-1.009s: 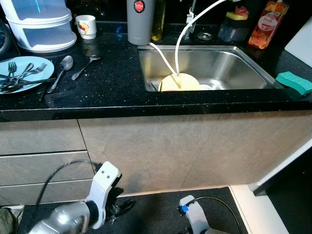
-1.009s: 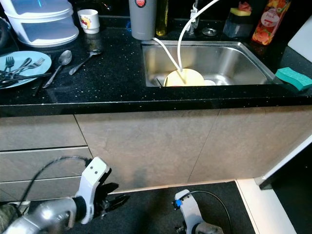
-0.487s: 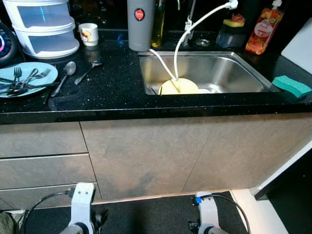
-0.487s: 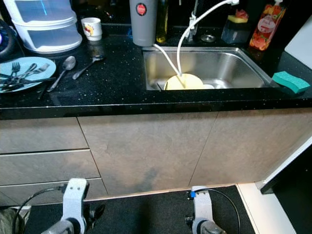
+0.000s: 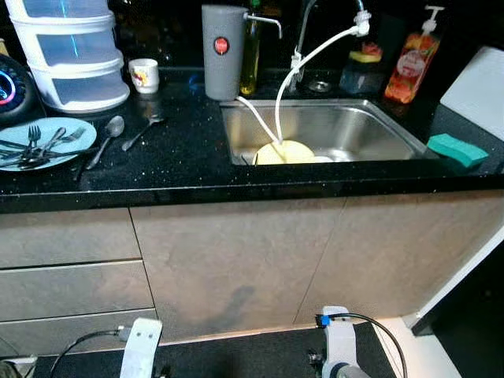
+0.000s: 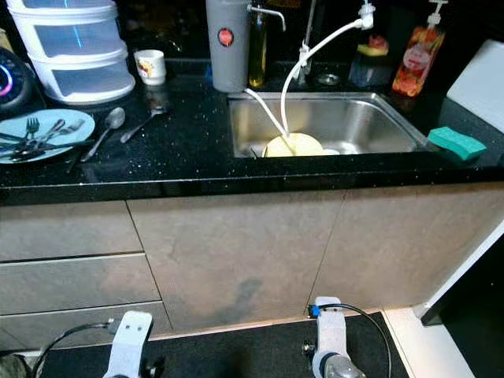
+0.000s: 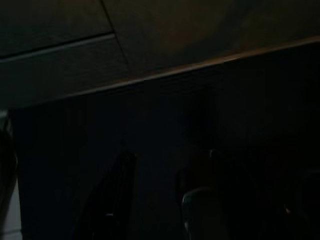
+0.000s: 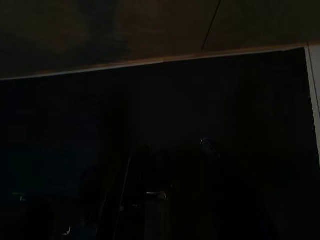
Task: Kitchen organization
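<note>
- While both arms hang low in front of the cabinets, the head views catch just the white wrist housings of the left arm (image 5: 142,346) and the right arm (image 5: 339,354) at the bottom edge, over a dark floor mat (image 6: 236,354).
- Both wrist views are very dark: each makes out the foot of the cabinet fronts and the dark floor, with faint outlines of black fingers; whether either pincer is apart or together I cannot tell.
- Above the arms stand beige cabinet fronts (image 5: 236,260), with drawers on the left.
- On the black countertop (image 5: 181,150), at the left, a light blue plate (image 5: 59,130) carries several forks (image 5: 31,146).
- Two spoons (image 5: 106,138) lie on the counter just beside the plate, towards the sink.
- Right of them the steel sink (image 5: 354,134) holds a yellow plate (image 5: 285,152), with two white hoses (image 5: 287,87) running down to it.
- A green sponge (image 5: 457,150) lies at the right of the sink.
- Farther back, from left to right: stacked white containers (image 5: 75,55), a small white cup (image 5: 143,75), a grey canister (image 5: 222,49), a bottle of yellow oil (image 5: 250,55), and an orange soap dispenser (image 5: 411,59).
</note>
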Controlling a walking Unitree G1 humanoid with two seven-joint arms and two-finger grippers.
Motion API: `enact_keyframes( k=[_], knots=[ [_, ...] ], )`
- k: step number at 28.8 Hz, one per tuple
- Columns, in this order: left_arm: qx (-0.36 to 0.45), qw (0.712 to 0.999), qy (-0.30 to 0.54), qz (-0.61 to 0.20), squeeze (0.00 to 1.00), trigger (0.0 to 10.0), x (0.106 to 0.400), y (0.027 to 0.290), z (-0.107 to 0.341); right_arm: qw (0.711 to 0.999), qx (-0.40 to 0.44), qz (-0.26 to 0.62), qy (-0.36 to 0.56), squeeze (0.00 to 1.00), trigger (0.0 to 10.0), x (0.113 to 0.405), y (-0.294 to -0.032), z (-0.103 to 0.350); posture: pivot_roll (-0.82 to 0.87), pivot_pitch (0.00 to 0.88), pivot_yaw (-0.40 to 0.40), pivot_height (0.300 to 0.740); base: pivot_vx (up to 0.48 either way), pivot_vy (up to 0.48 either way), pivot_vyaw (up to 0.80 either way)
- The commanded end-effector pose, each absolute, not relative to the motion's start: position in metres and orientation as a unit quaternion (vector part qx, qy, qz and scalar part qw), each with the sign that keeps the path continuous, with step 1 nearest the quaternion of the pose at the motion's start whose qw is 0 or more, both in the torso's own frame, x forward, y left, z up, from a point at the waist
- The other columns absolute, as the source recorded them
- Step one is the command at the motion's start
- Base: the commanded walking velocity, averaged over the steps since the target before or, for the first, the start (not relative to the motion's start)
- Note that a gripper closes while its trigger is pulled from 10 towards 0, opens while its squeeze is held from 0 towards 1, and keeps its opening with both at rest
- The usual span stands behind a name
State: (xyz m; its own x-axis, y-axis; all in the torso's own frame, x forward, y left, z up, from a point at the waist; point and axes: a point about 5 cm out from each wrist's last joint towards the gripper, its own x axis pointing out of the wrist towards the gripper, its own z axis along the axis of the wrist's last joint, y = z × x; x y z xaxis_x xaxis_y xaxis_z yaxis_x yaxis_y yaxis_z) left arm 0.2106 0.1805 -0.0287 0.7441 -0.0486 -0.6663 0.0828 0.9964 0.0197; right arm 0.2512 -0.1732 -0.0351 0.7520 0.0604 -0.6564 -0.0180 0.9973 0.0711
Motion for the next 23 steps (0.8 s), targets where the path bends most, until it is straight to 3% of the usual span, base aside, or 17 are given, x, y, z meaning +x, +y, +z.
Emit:
enact_keyframes(
  k=[1,23],
  knots=[
    [0.022,0.932,0.36,-0.027,0.0,10.0,0.21,0.179,-0.031,0.934,0.032,0.019,0.355,0.0,10.0,0.248,-0.173,-0.038,0.05,0.054,-0.026,0.74,0.0,0.0,0.0],
    [0.043,0.963,0.258,-0.065,0.0,10.0,0.231,0.173,-0.013,0.957,0.038,-0.033,0.287,0.0,10.0,0.252,-0.192,-0.029,0.05,0.067,-0.019,0.74,0.0,0.0,0.0]
  ],
)
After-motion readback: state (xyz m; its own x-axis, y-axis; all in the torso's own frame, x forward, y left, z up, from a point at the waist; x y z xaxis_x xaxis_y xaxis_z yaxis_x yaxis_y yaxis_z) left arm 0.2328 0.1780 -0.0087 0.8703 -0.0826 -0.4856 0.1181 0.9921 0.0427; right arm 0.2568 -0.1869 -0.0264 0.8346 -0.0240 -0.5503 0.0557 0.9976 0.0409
